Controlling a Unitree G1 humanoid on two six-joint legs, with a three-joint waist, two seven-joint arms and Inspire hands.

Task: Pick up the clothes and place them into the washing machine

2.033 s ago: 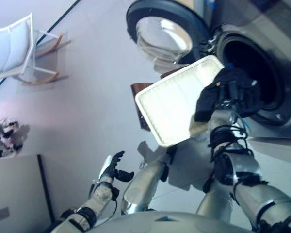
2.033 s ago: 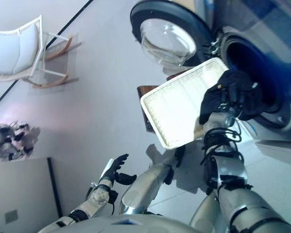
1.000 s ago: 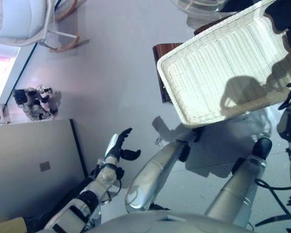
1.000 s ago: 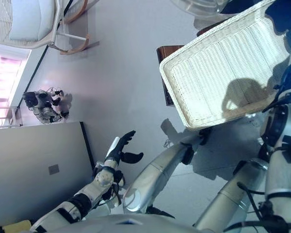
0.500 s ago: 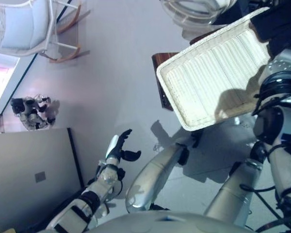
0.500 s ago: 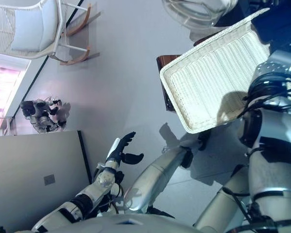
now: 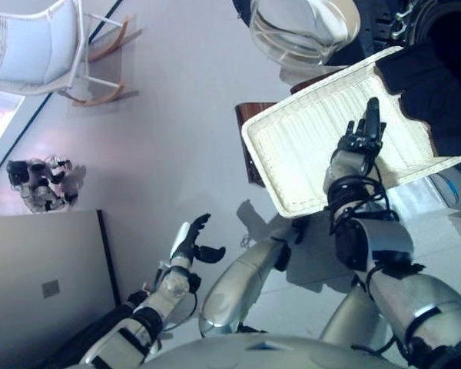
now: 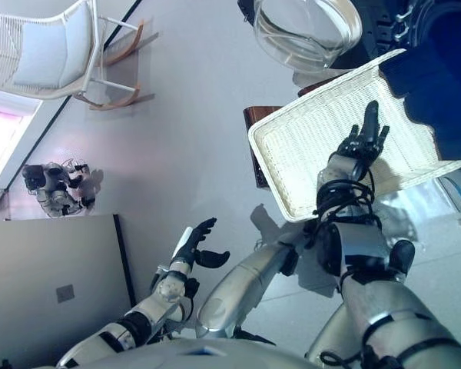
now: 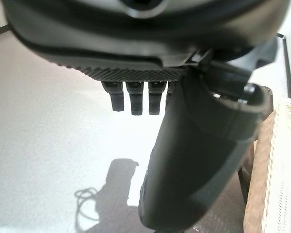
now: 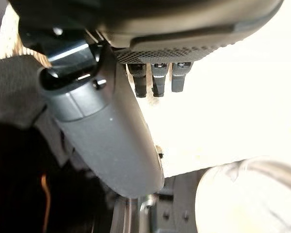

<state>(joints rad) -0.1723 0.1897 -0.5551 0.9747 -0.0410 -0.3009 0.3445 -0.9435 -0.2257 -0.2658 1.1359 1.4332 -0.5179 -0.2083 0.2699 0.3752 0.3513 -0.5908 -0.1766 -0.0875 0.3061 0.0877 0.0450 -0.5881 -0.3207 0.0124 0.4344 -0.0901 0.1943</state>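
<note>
A white wicker basket (image 7: 300, 146) rests on a brown stool (image 7: 250, 142) in front of the washing machine. Dark blue clothes (image 7: 422, 88) lie over the basket's far end, below the machine's dark opening (image 7: 453, 23). My right hand (image 7: 359, 142) hovers over the middle of the basket, open with straight fingers and holding nothing. In the right wrist view its fingers (image 10: 157, 77) point over the pale basket weave, with the dark clothes (image 10: 14, 97) off to one side. Low beside my body, my left hand (image 7: 190, 242) hangs open and empty over the floor.
The washer's round glass door (image 7: 303, 31) stands swung open beside the basket. A white chair (image 7: 31, 54) is at the far left. A grey panel (image 7: 46, 284) and a small machine (image 7: 34, 181) on the floor lie to my left.
The camera has shifted. Two seconds ago my right hand held dark cloth at the washer's opening; now it is open and empty over the basket. My left hand stays as it was.
</note>
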